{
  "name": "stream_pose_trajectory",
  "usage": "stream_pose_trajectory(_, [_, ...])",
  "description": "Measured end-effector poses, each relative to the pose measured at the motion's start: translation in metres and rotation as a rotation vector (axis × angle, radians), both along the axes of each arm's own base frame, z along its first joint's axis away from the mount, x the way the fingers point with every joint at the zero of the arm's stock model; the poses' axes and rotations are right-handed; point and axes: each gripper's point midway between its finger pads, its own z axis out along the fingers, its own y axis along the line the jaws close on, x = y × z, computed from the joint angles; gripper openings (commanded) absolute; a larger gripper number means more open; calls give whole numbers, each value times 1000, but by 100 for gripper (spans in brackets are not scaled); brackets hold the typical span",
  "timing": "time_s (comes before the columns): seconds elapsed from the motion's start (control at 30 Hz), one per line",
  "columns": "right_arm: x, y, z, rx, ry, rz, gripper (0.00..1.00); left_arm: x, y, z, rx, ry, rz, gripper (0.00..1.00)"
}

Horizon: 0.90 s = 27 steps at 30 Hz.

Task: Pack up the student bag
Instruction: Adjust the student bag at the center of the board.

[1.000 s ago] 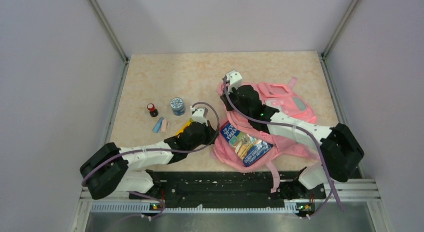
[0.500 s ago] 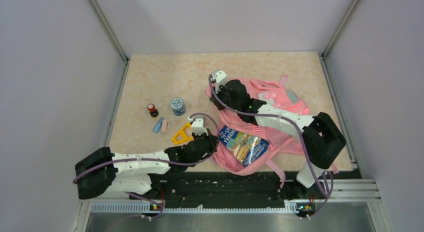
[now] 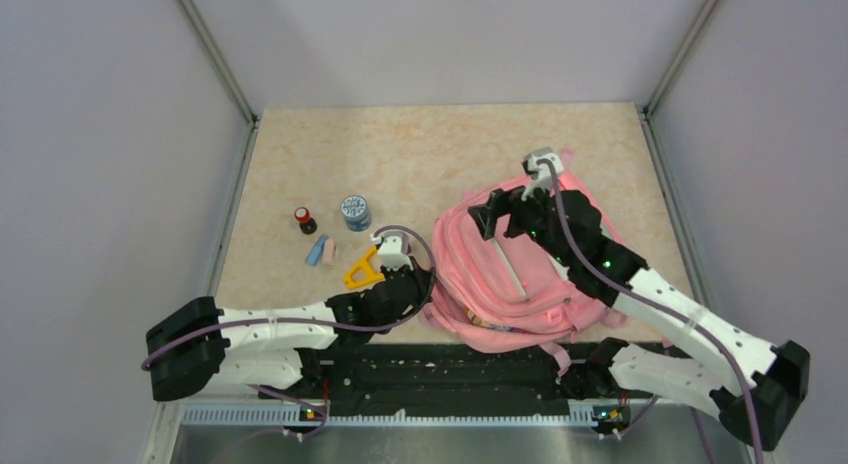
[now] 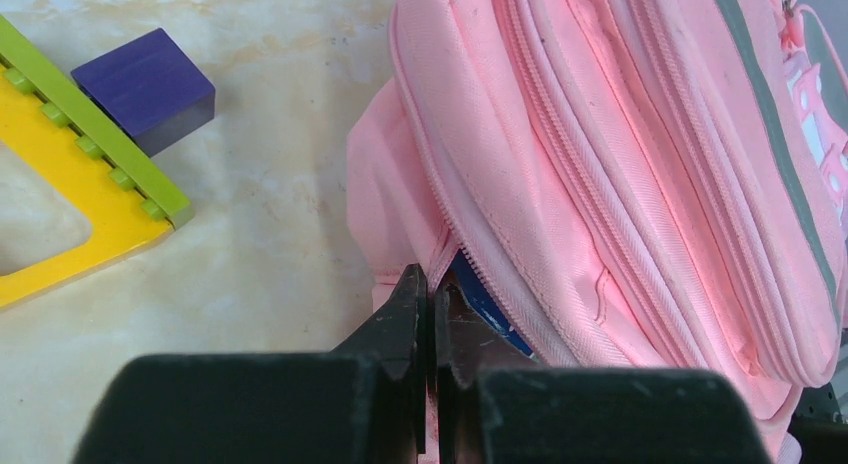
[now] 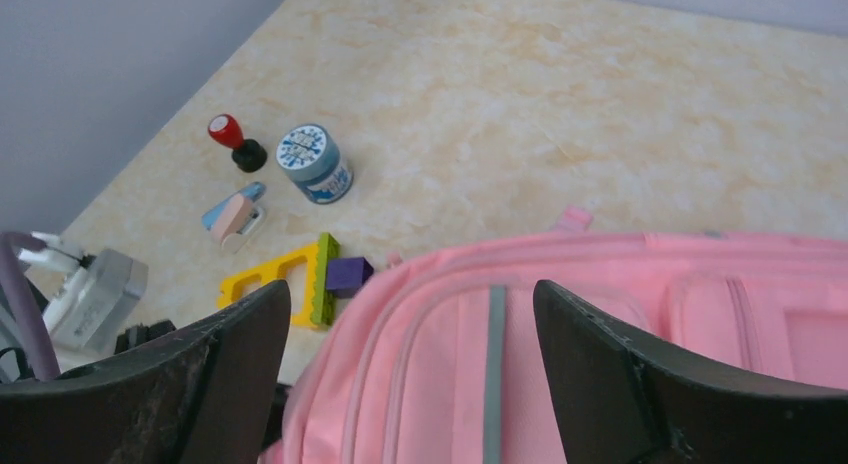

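Soft, even light from above; all views bright, no glare.
Only faint shadows fall on the table (image 3: 400,154) in the sharp top view. The left fingers (image 4: 400,324) and right fingers (image 5: 620,354) blur at the lower frame edges, while the bag (image 4: 620,184) weave is crisp.

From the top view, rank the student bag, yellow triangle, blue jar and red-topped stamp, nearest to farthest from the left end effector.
1. student bag, right at the tips of the left end effector, on its right.
2. yellow triangle, just to its left.
3. blue jar, farther back and left.
4. red-topped stamp, farthest left.
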Motion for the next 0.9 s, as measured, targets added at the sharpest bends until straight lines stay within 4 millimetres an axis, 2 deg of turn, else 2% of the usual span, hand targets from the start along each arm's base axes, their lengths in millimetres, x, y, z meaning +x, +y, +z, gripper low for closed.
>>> stream_pose_trajectory(0.1, [-14,-41,-18,7,68,-147,99,4,3,2,-8,4,8,0])
stream_pose_trajectory(0.17, [-19,-72,-38,-12,119,-273,99,7,6,3,-13,7,16,0])
stream_pose_trajectory(0.4, [-16,-186,-113,-39,310,-725,99,13,22,4,-33,12,42,0])
stream_pose_trajectory(0.53, [-20,-230,-148,-8,409,-902,99,14,31,5,-44,9,52,0])
stream_pose_trajectory(0.6, [-24,-244,-163,0,458,-973,98,13,34,4,-47,11,53,0])
stream_pose_trajectory(0.7, [-26,-246,-177,18,491,-993,92,13,38,2,-46,14,56,0])
stream_pose_trajectory(0.77, [-25,-242,-186,46,500,-984,81,13,38,2,-44,17,56,0])
stream_pose_trajectory(0.9, [-20,-234,-198,89,503,-962,50,13,38,1,-45,21,51,0])
